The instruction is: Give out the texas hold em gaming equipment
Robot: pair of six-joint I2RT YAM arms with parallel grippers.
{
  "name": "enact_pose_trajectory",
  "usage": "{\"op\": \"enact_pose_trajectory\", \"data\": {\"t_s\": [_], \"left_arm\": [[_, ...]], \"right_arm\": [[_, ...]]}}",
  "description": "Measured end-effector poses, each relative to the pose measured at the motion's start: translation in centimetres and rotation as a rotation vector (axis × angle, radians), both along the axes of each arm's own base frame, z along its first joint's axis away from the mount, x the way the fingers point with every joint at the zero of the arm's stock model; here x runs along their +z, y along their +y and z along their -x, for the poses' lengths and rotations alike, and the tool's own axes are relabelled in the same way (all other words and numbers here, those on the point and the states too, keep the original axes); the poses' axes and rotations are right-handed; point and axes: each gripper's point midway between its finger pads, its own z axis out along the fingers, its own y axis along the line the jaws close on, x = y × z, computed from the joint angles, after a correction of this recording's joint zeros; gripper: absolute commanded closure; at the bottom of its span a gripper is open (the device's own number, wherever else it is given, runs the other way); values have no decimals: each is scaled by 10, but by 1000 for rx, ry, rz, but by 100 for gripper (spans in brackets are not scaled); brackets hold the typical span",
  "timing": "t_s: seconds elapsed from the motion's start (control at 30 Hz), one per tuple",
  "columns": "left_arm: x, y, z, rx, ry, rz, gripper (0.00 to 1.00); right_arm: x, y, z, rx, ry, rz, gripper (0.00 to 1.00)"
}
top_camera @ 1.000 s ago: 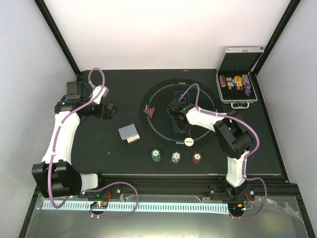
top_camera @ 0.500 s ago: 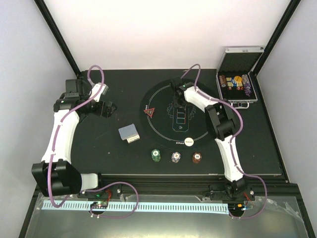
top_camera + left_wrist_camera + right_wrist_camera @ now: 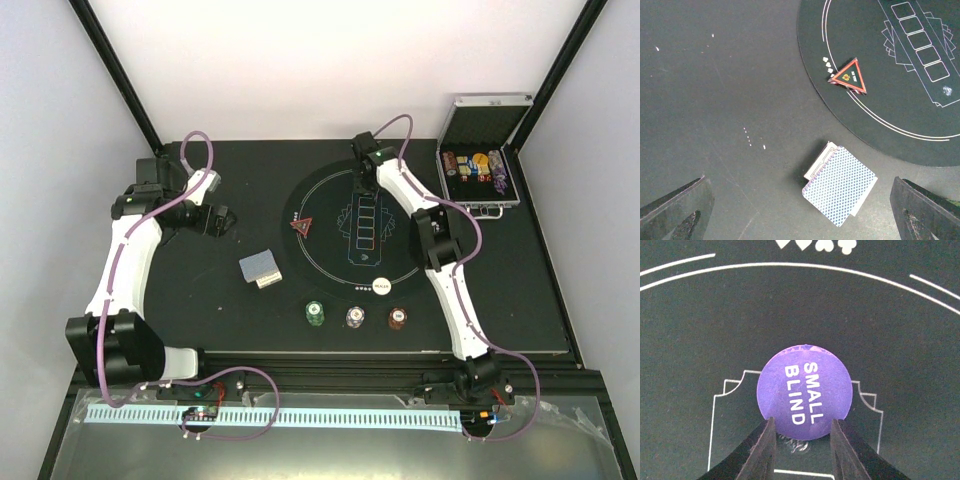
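My right gripper (image 3: 802, 432) is shut on the lower edge of a purple disc marked SMALL BLIND (image 3: 804, 390), held over a white outlined box on the round black mat (image 3: 900, 330). In the top view that gripper (image 3: 364, 158) reaches to the mat's far rim. My left gripper (image 3: 800, 215) is open, high above the blue-backed card deck (image 3: 840, 185) (image 3: 261, 268). A red triangular marker (image 3: 301, 226) (image 3: 849, 76) lies on the mat's left side. The white dealer button (image 3: 381, 287) sits at its near rim. Green (image 3: 316, 314), purple-white (image 3: 355, 317) and red-brown (image 3: 398, 319) chip stacks stand in front.
An open silver case (image 3: 480, 160) with chip rolls stands at the back right of the black table (image 3: 200, 300). The round mat (image 3: 330, 250) carries a printed row of card boxes. The left arm (image 3: 125, 260) arches along the table's left side.
The right arm has swung from the mat's middle out to its far rim, carrying the purple disc. The left arm has barely moved.
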Motion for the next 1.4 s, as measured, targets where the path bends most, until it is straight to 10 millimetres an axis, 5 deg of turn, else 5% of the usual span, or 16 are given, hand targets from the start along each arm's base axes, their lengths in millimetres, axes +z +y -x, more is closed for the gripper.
{"op": "enact_pose_trajectory", "data": {"t_s": [0.23, 0.4, 0.53, 0.7, 0.83, 1.0, 1.17, 1.4], "left_arm": [[-7, 0, -2, -1, 23, 2, 1], [-8, 0, -2, -1, 25, 3, 1], [-7, 0, -2, -1, 26, 4, 1], [-5, -2, 0, -22, 17, 3, 1], [0, -4, 4, -67, 11, -14, 1], [0, -7, 11, -131, 22, -37, 1], [-9, -11, 22, -184, 70, -31, 1], [-6, -13, 29, -210, 61, -40, 1]], "right_arm": [[5, -4, -13, 24, -18, -48, 56], [26, 4, -13, 67, -59, -55, 49], [69, 16, 14, 119, -84, -57, 46], [111, 19, 94, 183, -85, -48, 44], [91, 15, 179, 247, -6, -4, 44], [30, -6, 261, 277, 162, 68, 44], [6, -4, 294, 297, 220, 106, 49], [5, 9, 298, 292, 192, 86, 60]]}}
